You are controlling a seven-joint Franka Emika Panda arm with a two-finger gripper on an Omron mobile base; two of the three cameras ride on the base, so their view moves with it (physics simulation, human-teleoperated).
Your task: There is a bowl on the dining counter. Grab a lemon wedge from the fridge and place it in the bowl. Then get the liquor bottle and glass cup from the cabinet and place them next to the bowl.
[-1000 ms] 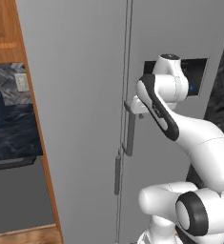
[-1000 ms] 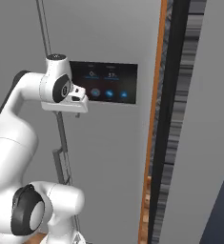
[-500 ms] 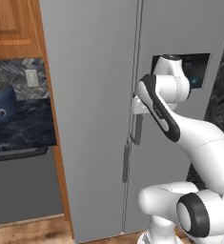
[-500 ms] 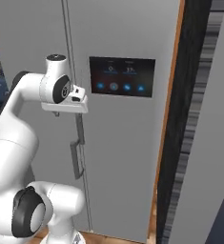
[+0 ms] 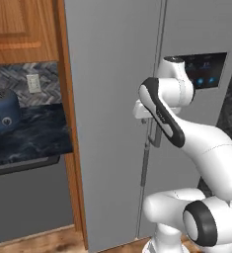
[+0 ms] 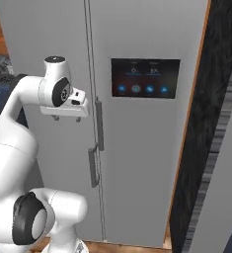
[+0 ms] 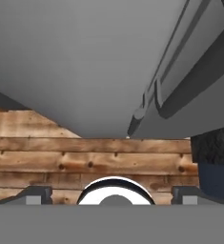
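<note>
My gripper (image 6: 72, 118) hangs with its jaws spread wide and nothing between them, pointing down at the wooden floor (image 7: 99, 159). It sits just in front of the fridge (image 6: 147, 148), near the seam between the two doors. In the right base view the two bar handles (image 6: 98, 123) stand at about three o'clock from my hand, close but not touched. Both doors look shut. The black dispenser panel (image 6: 145, 78) is further right. I judge the task barely begun: the fridge is unopened, so the lemon wedge is presumably inside, and the bottle and cup are yet to be fetched.
</note>
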